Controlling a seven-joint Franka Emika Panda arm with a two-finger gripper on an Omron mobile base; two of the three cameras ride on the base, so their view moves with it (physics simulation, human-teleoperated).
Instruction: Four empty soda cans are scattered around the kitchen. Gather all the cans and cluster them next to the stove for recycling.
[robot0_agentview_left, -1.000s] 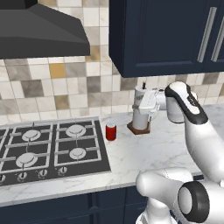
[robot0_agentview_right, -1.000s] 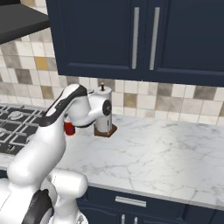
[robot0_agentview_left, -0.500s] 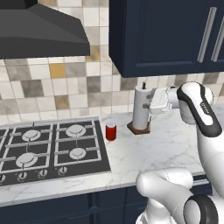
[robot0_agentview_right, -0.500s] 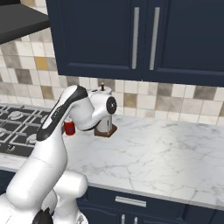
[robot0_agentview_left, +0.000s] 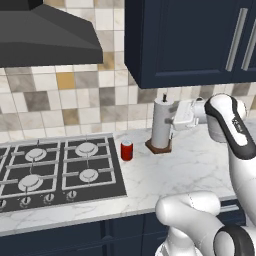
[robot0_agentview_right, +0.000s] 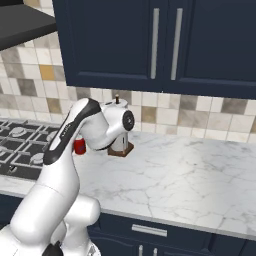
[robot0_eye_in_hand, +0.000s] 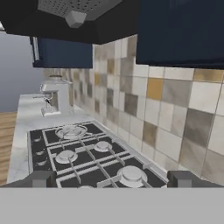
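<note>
The open hand (robot0_eye_in_hand: 112, 178) hovers empty to the right of the stove (robot0_eye_in_hand: 83, 155); a red can (robot0_agentview_left: 127, 150) stands on the worktop (robot0_agentview_left: 190, 165) beside it.

A white paper towel roll (robot0_agentview_left: 162, 123) stands upright on a dark base on the marble bench (robot0_agentview_left: 190, 165), under navy cabinets (robot0_agentview_left: 185, 40).

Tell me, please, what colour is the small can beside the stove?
Red, with a silver top: the small soda can shows best in the left base view.
</note>
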